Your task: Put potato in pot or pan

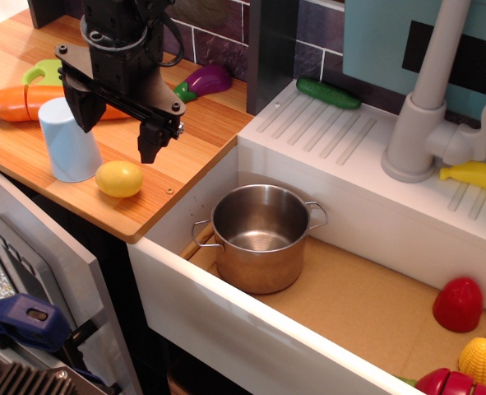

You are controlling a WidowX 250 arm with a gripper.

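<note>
The potato (118, 178) is a small smooth yellow egg-shaped toy lying on the wooden counter, just right of a light blue cup (67, 141). The pot (259, 235) is shiny steel with two loop handles and stands empty in the sink basin, right of the potato and lower. My black gripper (118, 130) hangs open just above and behind the potato, one finger over the cup's top and the other finger (150, 141) to the potato's upper right. It holds nothing.
On the wooden counter (195, 123) lie an orange carrot (25, 102) and a purple eggplant (205, 81). A green cucumber (328, 93), a grey faucet (428, 107) and a yellow banana (477, 177) are on the drainboard. Red and ridged yellow toys (469, 329) lie in the sink's right corner.
</note>
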